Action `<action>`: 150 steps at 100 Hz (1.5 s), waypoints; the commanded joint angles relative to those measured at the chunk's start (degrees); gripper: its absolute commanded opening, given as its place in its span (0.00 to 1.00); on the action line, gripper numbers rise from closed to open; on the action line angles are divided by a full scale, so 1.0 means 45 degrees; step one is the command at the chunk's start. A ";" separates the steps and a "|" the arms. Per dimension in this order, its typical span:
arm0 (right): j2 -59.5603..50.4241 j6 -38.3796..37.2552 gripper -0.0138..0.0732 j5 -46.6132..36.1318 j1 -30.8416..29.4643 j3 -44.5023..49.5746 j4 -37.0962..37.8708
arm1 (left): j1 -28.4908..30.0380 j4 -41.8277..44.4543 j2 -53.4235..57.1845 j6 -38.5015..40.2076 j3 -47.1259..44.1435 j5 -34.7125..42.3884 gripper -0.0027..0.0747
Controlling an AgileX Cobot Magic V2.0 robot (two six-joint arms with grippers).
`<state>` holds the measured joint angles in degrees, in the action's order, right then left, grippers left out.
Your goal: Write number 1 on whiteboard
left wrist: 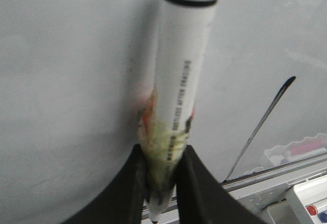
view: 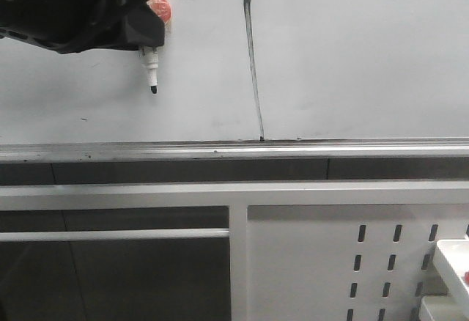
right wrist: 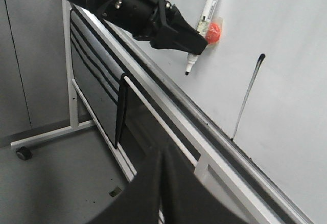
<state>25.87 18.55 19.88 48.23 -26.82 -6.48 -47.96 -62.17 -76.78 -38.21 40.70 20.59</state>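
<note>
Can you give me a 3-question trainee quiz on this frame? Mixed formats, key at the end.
1. True or false: the marker tip is touching the number 1.
2. Multiple choice: in the front view, where does the stroke's lower end sit?
A. mid-board, far above the rail
B. at the whiteboard bottom rail
C. on the slotted white panel
3. Fill in: the marker is clamped in the ____ gripper.

Key
1. False. The tip sits well to the left of the stroke, apart from it.
2. B. It runs down to the silver rail.
3. left. The right gripper is shut with nothing between its fingers.
</note>
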 commanded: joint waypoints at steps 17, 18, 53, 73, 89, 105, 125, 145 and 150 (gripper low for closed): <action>0.0029 -0.0045 0.10 -0.1041 -0.0058 -0.0355 -0.0244 | 0.0267 0.0356 0.0227 0.0154 0.0659 0.1562 0.01; 0.0029 -0.0045 0.10 -0.1041 -0.0058 -0.0355 -0.0244 | 0.0267 0.0356 0.0227 0.0154 0.0659 0.1562 0.01; 0.0053 -0.0045 0.10 -0.1086 -0.0058 -0.0275 -0.0244 | 0.0267 0.1009 0.0227 0.0154 0.0659 0.1286 0.28; 0.0053 -0.0045 0.10 -0.1086 -0.0058 -0.0275 -0.0244 | 0.0267 0.1009 0.0227 0.0154 0.0659 0.1581 0.54; 0.0053 -0.0045 0.10 -0.1110 -0.0058 -0.0275 -0.0244 | 0.0267 0.1009 0.0227 0.0128 0.0659 0.1636 0.57; 0.0029 -0.0045 0.10 -0.1110 -0.0058 -0.0275 -0.0244 | 0.0184 0.0979 0.0742 -0.0073 0.0555 -0.0237 0.57; -0.0388 -0.0045 0.10 -0.1110 -0.0058 -0.0275 -0.0052 | 0.0184 0.0979 0.2774 -0.0073 -0.0965 -0.1774 0.56; -0.0878 -0.0045 0.10 -0.0834 -0.0058 -0.0275 -0.0032 | 0.0184 0.0979 0.6196 -0.0073 -0.2978 -0.2291 0.44; -0.0878 -0.0045 0.10 -0.0693 -0.0058 -0.0275 -0.0032 | 0.0184 0.0979 0.7307 -0.0073 -0.3402 -0.2578 0.31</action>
<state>21.79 18.32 20.07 48.23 -26.68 -7.08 -47.22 -58.70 -50.69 -38.44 26.78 9.00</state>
